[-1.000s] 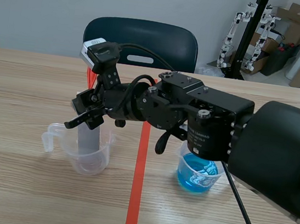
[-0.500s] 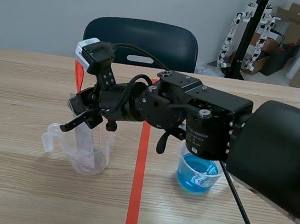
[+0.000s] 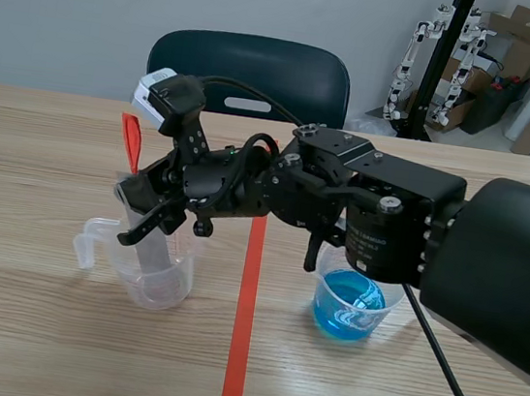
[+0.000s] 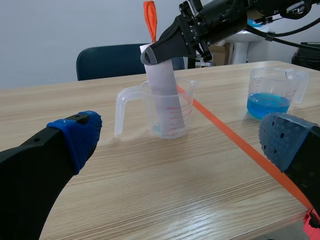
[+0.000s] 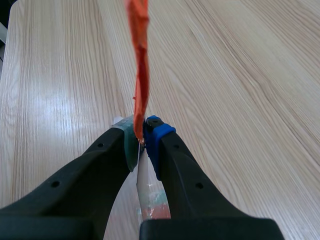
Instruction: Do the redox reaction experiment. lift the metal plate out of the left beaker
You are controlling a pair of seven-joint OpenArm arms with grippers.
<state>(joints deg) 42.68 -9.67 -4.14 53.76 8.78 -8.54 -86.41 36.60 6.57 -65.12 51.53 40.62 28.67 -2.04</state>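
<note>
- Wooden table (image 3: pixel 24 323), left beaker (image 3: pixel 160 287), plate (image 4: pixel 162 85) standing inside.
- Plate pinched by right end effector (image 5: pixel 141 131); left end effector (image 4: pixel 182 142) spread.
- Tilted plate may catch the rim and tip the beaker.

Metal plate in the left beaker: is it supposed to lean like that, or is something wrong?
Nothing looks spilled or broken. The metal plate leans because the right tool is shut on its top, just below the orange tag, with its lower end inside the clear beaker.
</note>
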